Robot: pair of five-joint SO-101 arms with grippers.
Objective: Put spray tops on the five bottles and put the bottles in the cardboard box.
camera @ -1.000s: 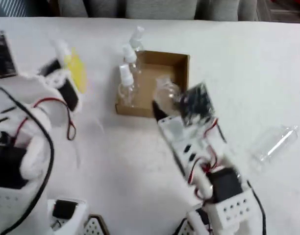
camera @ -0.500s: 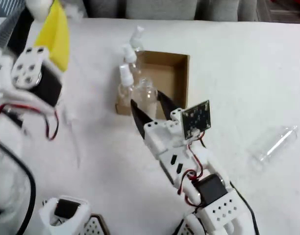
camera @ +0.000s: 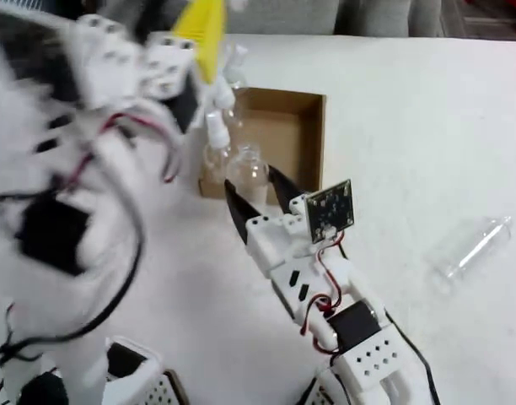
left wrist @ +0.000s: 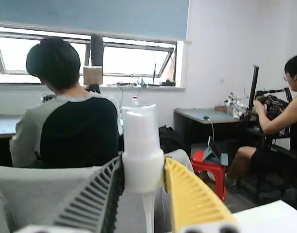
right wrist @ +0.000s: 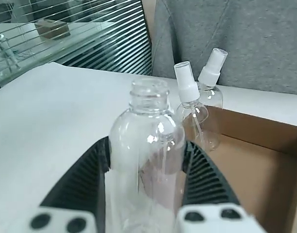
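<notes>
The left arm (camera: pixel 81 143) is standing raised over the left side of the white surface (camera: pixel 427 118). Its jaws, one grey and ribbed and one yellow, are pinching a white spray top (left wrist: pixel 141 145) upright by its collar, with the thin dip tube hanging down between them. In the high view the yellow jaw is showing near the far edge of the surface, close to the far-left corner of the cardboard box (camera: pixel 296 126). The right arm (camera: pixel 321 274) is stretching from the near edge toward the box, and its black jaws are gripping a clear uncapped bottle (right wrist: pixel 147 121) by its sides. That bottle is standing upright with its open neck pointing up. It is being held at the box's near wall, left of the middle, and I cannot tell whether its base is over the box or just outside the wall, or whether it is touching anything. Three capped bottles are lining up along the box's left wall, each wearing a white spray top: a near one (camera: pixel 217 145), a middle one (camera: pixel 224 97) and a far one (camera: pixel 235 63). They are appearing to stand inside the box, against that wall. The right wrist view is showing two of them just beyond the gripped bottle. A fifth bottle (camera: pixel 470 246), clear and without a top, is lying on its side on the surface, well apart from the box on the right.
</notes>
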